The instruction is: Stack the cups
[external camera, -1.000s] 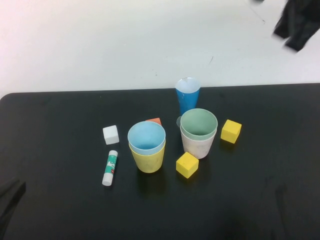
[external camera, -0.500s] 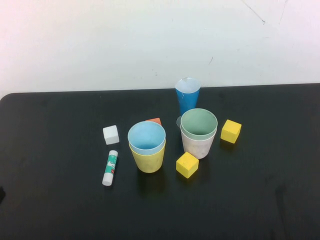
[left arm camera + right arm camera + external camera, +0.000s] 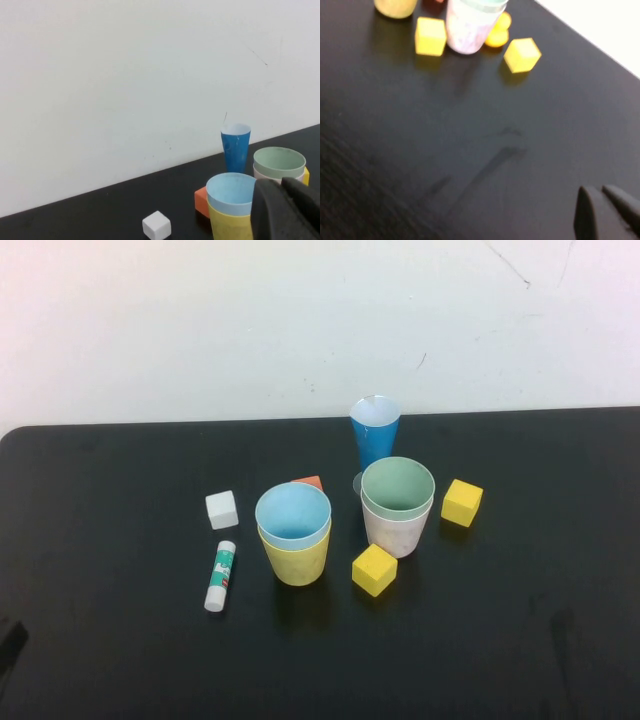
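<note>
A light blue cup [image 3: 293, 512] sits nested in a yellow cup [image 3: 296, 558] at the table's middle. To its right a pale green cup [image 3: 398, 486] sits nested in a pale pink cup [image 3: 397, 530]. Both pairs also show in the left wrist view, blue in yellow [image 3: 231, 192] and green in pink [image 3: 278, 162]. My left gripper [image 3: 281, 184] is shut and empty, held off the table, left of the cups. My right gripper [image 3: 596, 190] is shut and empty over bare table, well away from the pink cup [image 3: 467, 30]. Neither gripper's fingers show in the high view.
A tall dark-blue cone glass [image 3: 375, 432] stands behind the cups. Two yellow cubes [image 3: 374, 569] [image 3: 462, 502], an orange cube [image 3: 309, 482], a white cube [image 3: 222, 509] and a glue stick [image 3: 220, 575] lie around them on the black table [image 3: 120, 660].
The right arm has left the high view's top right corner. The dark left arm at the lower left edge has drawn back. The cups have not moved.
</note>
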`<state>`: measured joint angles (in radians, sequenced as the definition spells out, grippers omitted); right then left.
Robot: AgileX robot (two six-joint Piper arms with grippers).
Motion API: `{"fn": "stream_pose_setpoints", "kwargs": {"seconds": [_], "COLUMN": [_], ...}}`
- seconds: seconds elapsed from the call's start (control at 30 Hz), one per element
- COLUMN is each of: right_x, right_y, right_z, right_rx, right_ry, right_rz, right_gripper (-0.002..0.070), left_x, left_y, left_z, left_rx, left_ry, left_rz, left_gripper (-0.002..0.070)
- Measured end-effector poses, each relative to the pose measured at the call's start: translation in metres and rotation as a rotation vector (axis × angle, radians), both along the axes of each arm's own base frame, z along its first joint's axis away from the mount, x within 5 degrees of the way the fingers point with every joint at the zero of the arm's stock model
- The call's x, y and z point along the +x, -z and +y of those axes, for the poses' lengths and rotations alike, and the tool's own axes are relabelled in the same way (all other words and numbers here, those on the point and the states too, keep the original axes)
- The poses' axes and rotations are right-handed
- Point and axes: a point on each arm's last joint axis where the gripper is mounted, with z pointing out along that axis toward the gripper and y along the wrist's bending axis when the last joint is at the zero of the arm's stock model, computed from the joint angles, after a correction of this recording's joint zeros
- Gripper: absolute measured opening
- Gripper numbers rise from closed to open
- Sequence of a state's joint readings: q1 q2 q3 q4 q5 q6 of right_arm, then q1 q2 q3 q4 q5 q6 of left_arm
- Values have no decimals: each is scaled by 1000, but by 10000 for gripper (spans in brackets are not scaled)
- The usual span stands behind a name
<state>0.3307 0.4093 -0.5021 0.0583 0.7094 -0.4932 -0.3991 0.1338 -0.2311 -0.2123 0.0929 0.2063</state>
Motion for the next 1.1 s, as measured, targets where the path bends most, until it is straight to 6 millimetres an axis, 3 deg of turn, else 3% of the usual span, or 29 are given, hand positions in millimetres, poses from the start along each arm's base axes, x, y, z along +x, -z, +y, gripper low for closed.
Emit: {"fn": "stream_pose_setpoints", "kwargs": {"seconds": [0.2,0.73,0.9,1.1], "right_x": [-10,-11,-11,-11], "right_y": [31,34,34,34], "right_z": [-3,-3,-3,-3], "right_rx": [4,5,6,7], "right_ry": [3,2,2,2], "right_rz": [18,22,23,23], "right_gripper": [0,0,0,0], "left_x": [0,0,1,2], "left_y": [4,10,32,67], "left_z": [-1,-1,1,13], "left_rx": [10,28,29,31], "left_ry": [4,13,-23,-215], "left_rz": [23,69,85,52], "left_gripper": [1,1,1,1]}}
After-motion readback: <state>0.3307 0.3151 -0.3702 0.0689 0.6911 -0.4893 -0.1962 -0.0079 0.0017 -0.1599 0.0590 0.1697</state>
